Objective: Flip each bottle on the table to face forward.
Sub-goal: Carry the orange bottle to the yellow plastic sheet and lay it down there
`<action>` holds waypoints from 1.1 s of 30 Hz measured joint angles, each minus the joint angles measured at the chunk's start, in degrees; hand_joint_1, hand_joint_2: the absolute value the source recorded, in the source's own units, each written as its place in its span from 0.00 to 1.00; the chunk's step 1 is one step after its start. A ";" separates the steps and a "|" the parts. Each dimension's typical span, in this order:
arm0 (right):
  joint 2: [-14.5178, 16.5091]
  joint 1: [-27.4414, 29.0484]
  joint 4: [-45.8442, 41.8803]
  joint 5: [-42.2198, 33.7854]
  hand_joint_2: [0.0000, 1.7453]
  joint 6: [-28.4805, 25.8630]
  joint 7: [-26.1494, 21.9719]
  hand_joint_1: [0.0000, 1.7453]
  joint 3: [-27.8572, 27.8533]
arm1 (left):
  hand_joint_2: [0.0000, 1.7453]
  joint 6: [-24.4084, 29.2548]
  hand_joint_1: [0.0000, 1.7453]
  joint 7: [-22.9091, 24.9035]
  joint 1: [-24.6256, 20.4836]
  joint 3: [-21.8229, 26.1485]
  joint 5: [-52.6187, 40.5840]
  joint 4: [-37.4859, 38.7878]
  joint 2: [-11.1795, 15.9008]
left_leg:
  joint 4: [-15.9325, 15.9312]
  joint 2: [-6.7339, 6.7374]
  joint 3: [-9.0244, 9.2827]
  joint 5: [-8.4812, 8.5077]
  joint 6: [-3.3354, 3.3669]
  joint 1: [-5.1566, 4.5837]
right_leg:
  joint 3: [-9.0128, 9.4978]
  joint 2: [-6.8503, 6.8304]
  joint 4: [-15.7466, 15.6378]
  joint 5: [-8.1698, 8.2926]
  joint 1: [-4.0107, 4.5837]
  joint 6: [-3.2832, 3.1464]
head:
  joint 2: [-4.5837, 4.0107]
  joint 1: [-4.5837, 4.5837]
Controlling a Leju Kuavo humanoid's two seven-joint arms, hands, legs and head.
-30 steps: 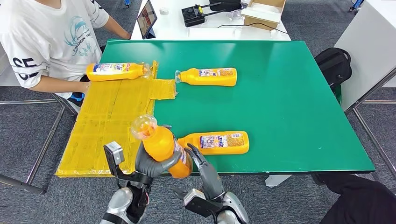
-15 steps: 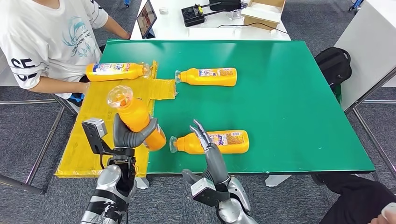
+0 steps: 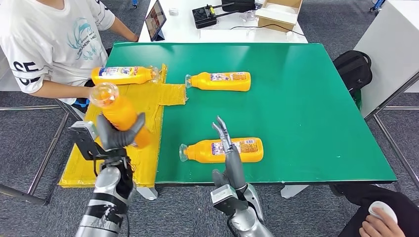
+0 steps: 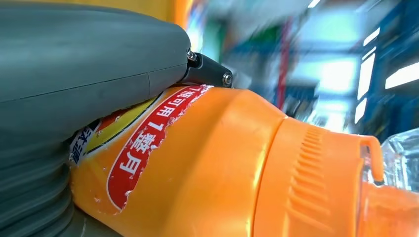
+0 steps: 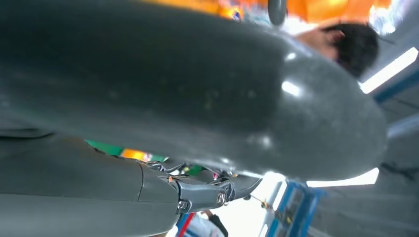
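My left hand [image 3: 117,134] grips an orange bottle [image 3: 118,111] with a clear cap, held tilted above the yellow sheet [image 3: 118,128] at the table's left. The left wrist view shows this bottle [image 4: 237,168] close up, with a red label, against my thumb [image 4: 84,84]. My right hand [image 3: 228,148] stands open with fingers stretched upward in front of a second orange bottle [image 3: 222,150], which lies label up near the front edge of the green table [image 3: 306,108]. Two more orange bottles lie farther back, one [image 3: 220,81] on the green top and one [image 3: 123,75] on the yellow sheet.
A person in a white shirt [image 3: 49,44] sits at the table's left corner, forearm near the back bottle. A white desk [image 3: 222,19] with a tablet, a black device and a box stands behind. A black bag [image 3: 353,69] lies on the floor at right.
My left hand has carried the bottle from the front edge leftward and back, over the yellow sheet. My right hand has risen with fingers stretched.
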 joint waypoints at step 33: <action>2.64 -1.63 -3.09 -8.21 0.00 -3.75 -1.76 0.00 -1.07 | 1.00 17.48 1.00 22.83 -14.89 2.72 -80.41 34.60 13.09 | 0.00 0.12 0.01 0.00 -0.01 0.00 | -0.04 0.04 0.01 0.01 0.00 -0.01 | 0.00 0.02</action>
